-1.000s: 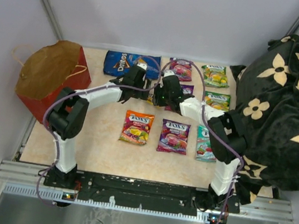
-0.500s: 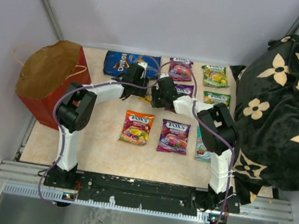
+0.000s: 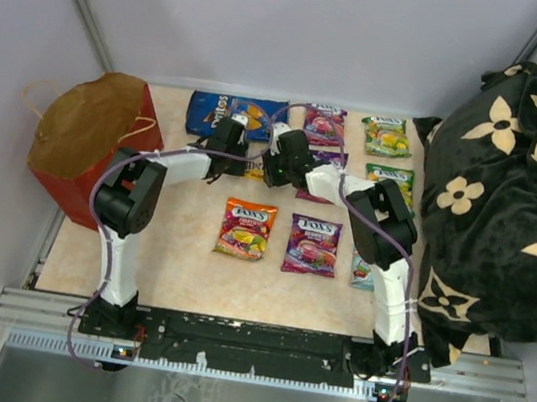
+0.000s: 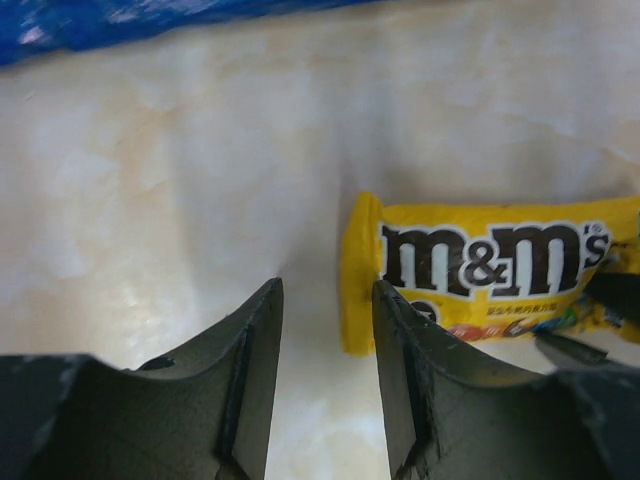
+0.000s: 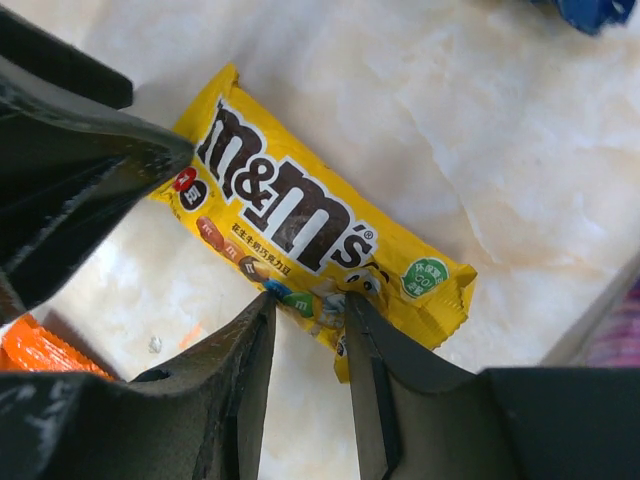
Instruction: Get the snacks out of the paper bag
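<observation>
Lying flat, M&M's packet has open table along its far edge.

"m&m's" in dark letters on yellow packet. "FOX'S" on orange packet and purple packet. Partly covered "Doritos" on blue bag. Small print not readable.

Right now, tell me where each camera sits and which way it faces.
Top external: above, behind the robot, looking down on the table; left arm and right arm show.
Left wrist: low over the table, facing the M&M's packet; left end effector at bottom.
Right wrist: steeply above that packet; right end effector at bottom.
Shared: both wrist views show the packet.
</observation>
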`<state>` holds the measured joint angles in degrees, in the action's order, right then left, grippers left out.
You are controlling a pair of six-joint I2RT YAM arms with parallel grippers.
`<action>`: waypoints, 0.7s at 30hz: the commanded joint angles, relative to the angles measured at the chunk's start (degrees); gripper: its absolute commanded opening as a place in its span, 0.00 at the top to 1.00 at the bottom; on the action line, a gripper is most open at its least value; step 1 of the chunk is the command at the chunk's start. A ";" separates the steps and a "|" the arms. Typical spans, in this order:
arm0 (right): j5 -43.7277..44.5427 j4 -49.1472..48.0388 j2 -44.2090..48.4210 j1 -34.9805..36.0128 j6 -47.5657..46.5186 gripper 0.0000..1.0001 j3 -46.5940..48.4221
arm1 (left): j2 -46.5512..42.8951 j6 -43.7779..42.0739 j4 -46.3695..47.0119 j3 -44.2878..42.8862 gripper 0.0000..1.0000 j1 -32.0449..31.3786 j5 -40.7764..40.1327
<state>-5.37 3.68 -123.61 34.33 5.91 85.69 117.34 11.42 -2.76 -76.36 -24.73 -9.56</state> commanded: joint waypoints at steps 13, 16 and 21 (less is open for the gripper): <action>-5.69 2.63 -3.13 -0.14 -1.52 0.56 8.37 | -6.97 1.72 -2.15 5.31 0.42 4.40 0.01; -8.19 4.43 -0.24 -0.39 -1.04 0.49 9.78 | -10.12 1.39 -3.49 4.46 0.31 4.51 1.37; -10.46 8.68 5.46 -0.66 -0.94 0.20 14.94 | -17.12 0.62 -5.63 2.14 0.10 4.47 1.87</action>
<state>-12.93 9.58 -126.34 34.30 5.48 93.91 107.46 12.60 -6.94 -71.37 -20.36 -8.80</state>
